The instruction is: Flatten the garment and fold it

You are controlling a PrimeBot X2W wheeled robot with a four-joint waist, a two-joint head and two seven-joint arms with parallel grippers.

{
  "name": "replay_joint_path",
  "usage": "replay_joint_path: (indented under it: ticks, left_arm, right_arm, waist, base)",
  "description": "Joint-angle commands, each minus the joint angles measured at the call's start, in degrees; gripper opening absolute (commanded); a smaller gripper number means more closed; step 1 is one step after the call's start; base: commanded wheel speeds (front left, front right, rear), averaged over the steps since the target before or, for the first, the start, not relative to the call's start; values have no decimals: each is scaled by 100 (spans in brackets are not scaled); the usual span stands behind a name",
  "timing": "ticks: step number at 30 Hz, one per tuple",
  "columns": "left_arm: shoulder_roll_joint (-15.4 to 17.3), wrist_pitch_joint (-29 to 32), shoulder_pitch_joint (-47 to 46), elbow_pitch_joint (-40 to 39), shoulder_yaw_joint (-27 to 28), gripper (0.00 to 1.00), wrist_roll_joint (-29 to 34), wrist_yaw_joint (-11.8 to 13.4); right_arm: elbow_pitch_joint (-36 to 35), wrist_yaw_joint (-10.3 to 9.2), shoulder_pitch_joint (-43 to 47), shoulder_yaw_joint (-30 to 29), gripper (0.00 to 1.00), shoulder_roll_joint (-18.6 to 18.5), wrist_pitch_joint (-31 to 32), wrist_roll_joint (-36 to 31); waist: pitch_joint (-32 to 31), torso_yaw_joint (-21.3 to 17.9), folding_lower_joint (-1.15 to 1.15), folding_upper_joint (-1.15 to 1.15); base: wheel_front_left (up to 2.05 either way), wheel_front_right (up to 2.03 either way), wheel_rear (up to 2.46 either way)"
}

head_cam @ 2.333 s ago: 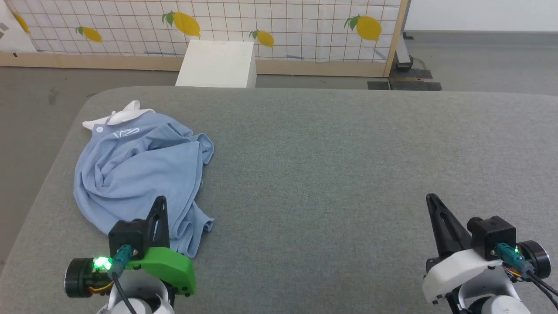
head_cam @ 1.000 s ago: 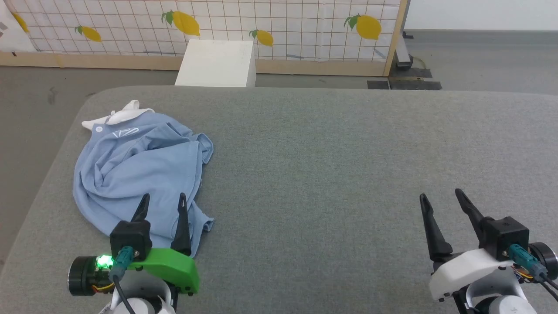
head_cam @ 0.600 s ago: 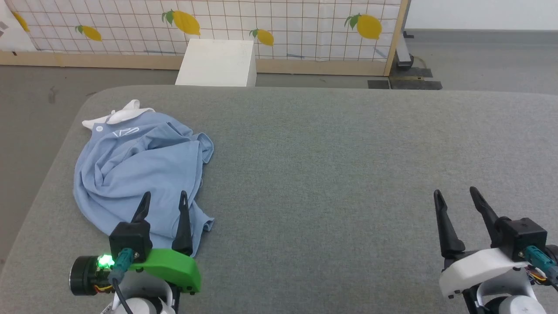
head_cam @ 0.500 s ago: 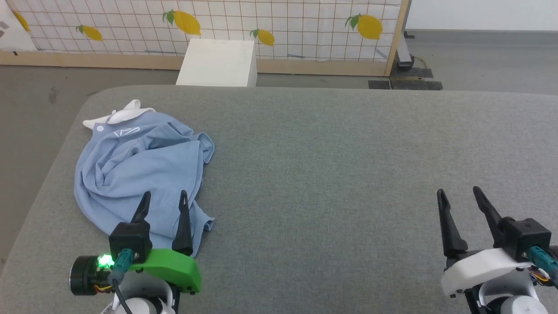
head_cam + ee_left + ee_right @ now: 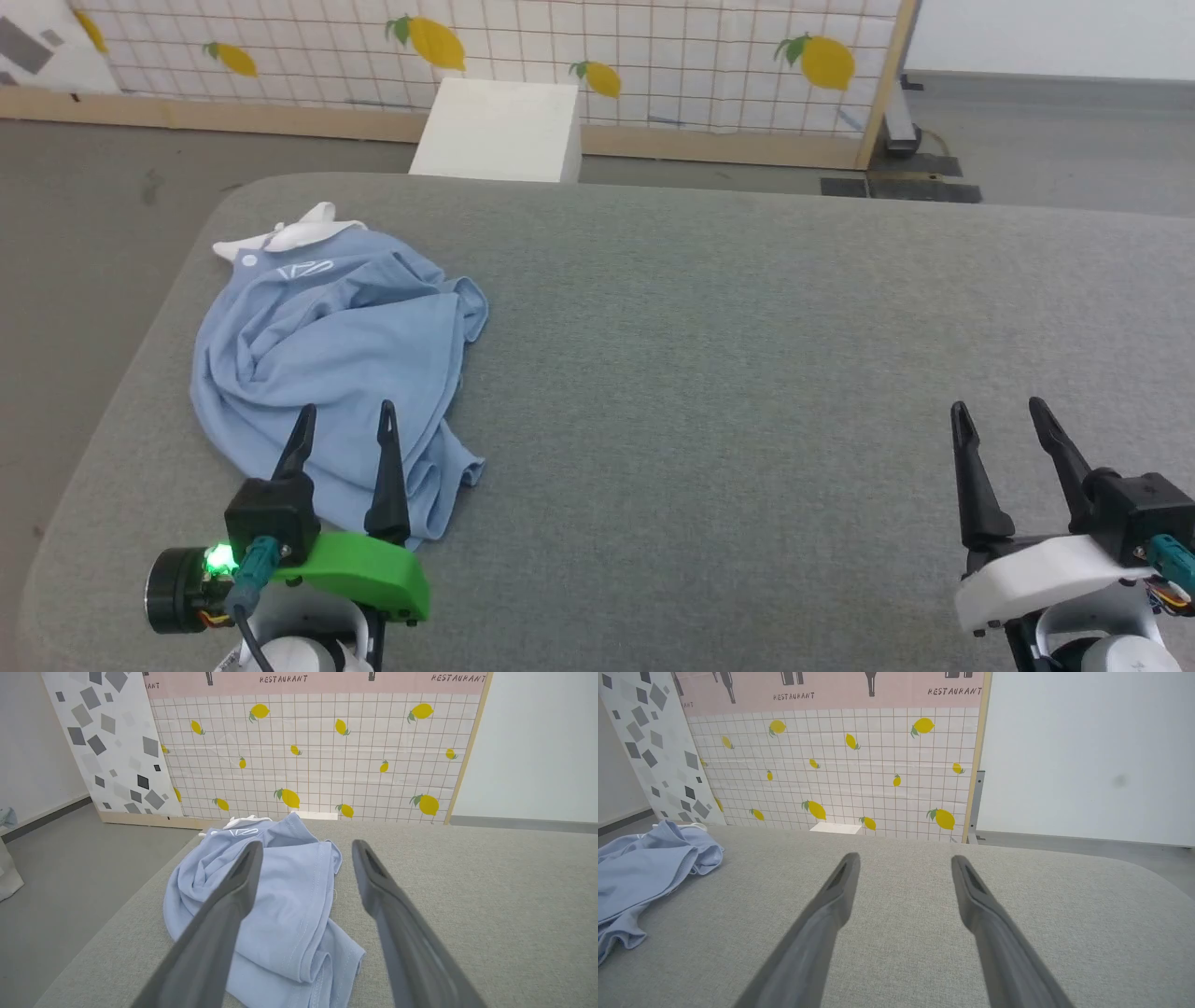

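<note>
Nearest the robot, the head view is showing the left pincer (image 5: 345,407) rising at the lower left on a green mount and the right pincer (image 5: 995,404) rising at the lower right on a white one. Both are standing with their fingers spread wide and are gripping nothing.

The left one's tips are showing against the near edge of the garment (image 5: 327,345). From above it is not clear whether they are touching the cloth. The left wrist view is giving the lower angle: the two fingers are framing crumpled blue fabric with a stitched hem running between them (contact is no plainer here).

The right pincer is hanging over bare bench (image 5: 709,373), well apart from the garment, which is lying at the left edge of the right wrist view.

The garment is lying in a rumpled heap on the left part of the grey bench. Its white collar (image 5: 299,233) is lying at the far end, near the bench's rounded far-left corner, with the small white logo (image 5: 306,271) just nearer.

Beyond the bench, the head view is showing a white box (image 5: 499,131) sitting on the floor (image 5: 84,215) against the lemon-print screen (image 5: 653,47). The wrist views are looking higher. They are showing a pink band lettered RESTAURANT across the top of that screen, and a white panel with grey squares (image 5: 107,742) leaning to its left.
</note>
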Motion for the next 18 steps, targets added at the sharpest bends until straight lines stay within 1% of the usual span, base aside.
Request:
replay_joint_path:
  ticks: [1,18]
  left_arm:
    - [-7,-70,118,-35,0,100,-101,38]
    - [-9,-284,232,-114,-21,100,-238,107]
  right_arm:
    - [-9,-3,45,-13,100,3,-70,36]
    - [46,-5,86,-5,100,4,-285,133]
  waist:
    - [-6,80,0,0]
    - [16,869,0,0]
  base:
    - [0,0,0]
    - [0,0,0]
